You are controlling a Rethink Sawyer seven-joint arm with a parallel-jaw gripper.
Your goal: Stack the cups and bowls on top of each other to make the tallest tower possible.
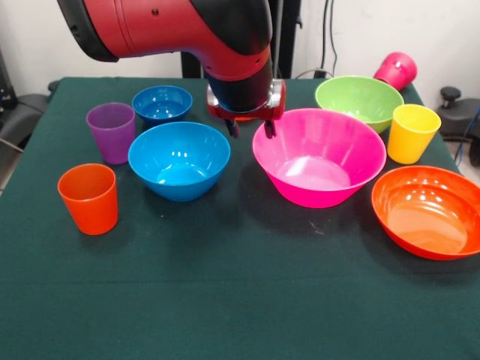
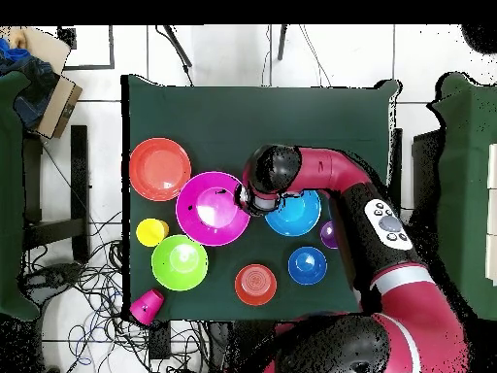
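My gripper (image 1: 250, 129) hangs open and empty over the gap between the medium blue bowl (image 1: 178, 159) and the very large pink bowl (image 1: 319, 156); from overhead the gripper (image 2: 243, 201) sits at the pink bowl's (image 2: 212, 207) rim. A small blue bowl (image 1: 162, 103), purple cup (image 1: 111, 131) and orange cup (image 1: 89, 198) stand at the left. At the right are a lime green bowl (image 1: 358, 101), yellow cup (image 1: 412, 133) and large orange bowl (image 1: 427, 211). A magenta cup (image 1: 396, 70) lies on its side at the far right corner. The small orange bowl (image 2: 255, 284) shows only from overhead.
All pieces sit apart on the dark green tablecloth (image 1: 225, 300); nothing is stacked. The arm (image 2: 340, 185) covers the orange cup and part of the purple cup (image 2: 328, 233) from overhead. Cables lie on the floor (image 2: 87, 291) beside the table.
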